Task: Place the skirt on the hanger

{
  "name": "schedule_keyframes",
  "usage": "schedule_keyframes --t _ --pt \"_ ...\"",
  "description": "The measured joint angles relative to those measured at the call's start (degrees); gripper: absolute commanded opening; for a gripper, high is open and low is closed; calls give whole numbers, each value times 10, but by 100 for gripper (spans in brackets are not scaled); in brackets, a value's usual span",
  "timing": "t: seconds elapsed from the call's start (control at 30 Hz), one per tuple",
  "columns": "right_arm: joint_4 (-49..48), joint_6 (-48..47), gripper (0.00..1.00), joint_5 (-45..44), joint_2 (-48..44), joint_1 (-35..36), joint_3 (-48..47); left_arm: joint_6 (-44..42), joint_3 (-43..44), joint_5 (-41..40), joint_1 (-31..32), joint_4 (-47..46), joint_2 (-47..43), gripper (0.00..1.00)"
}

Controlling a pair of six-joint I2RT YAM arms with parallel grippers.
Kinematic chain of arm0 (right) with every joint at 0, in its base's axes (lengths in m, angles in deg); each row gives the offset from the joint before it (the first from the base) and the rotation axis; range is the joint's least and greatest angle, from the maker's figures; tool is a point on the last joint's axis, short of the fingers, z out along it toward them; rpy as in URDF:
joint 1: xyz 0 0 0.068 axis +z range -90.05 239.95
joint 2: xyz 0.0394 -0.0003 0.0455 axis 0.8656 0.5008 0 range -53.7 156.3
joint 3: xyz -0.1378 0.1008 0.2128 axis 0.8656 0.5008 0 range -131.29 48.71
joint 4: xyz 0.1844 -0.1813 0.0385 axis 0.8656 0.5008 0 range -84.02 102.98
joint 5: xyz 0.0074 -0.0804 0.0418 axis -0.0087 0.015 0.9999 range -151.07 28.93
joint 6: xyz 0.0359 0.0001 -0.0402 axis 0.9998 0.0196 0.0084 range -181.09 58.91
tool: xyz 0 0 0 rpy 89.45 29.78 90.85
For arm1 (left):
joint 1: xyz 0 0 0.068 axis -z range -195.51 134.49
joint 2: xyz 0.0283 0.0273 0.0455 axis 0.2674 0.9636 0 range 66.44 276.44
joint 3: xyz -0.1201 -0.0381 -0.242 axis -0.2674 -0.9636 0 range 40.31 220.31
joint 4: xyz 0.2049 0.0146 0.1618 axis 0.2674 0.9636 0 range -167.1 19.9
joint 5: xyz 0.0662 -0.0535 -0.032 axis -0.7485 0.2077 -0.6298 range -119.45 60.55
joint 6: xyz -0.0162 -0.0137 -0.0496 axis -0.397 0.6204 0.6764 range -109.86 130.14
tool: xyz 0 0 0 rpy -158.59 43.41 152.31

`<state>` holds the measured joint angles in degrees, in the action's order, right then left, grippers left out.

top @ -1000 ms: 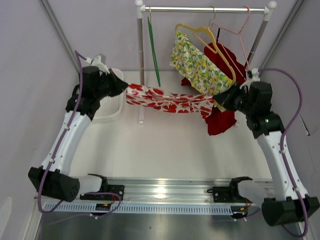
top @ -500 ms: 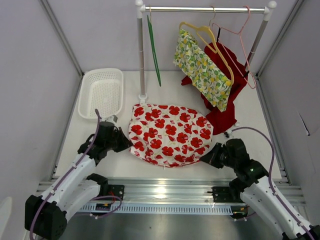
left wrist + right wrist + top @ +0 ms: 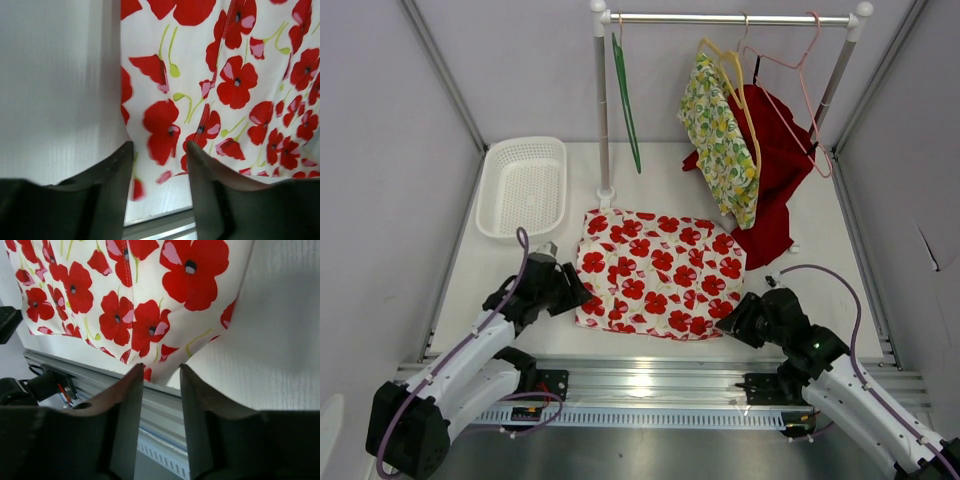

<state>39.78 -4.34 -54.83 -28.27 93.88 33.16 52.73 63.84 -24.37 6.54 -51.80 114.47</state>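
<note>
Lying flat, the white, red-poppy fabric skirt [image 3: 660,270] has the left gripper [image 3: 159,150] at its near-left corner, the right gripper [image 3: 161,371] at its near-right. Both stand spread over the hem.

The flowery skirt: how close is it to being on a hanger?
The skirt lies spread flat on the table: looks done. The left gripper and right gripper sit open at its near corners, holding nothing. Left: all the hanging; the green hanger hangs bare on the rail.
</note>
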Motion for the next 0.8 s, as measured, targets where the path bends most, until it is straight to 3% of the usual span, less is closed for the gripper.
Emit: schedule_keyframes --t 0.03,0.07,0.13,0.43,0.67,0.8 --pt "2 -1 57 -6 0 1 0 -4 7 -5 0 8 -3 71" --pt "9 -4 66 -12 -2 1 -1 -12 15 -10 0 17 -9 73" --pt "29 -7 72 -25 -10 2 -9 -27 45 -23 0 37 -35 75" --pt "72 -37 75 -76 14 2 -133 -91 258 -82 24 29 -32 75" --pt "70 -69 75 -95 52 2 -166 -152 512 -191 89 -77 134 76" --pt "68 -84 76 -99 63 2 -173 -184 585 -245 108 -156 219 74"
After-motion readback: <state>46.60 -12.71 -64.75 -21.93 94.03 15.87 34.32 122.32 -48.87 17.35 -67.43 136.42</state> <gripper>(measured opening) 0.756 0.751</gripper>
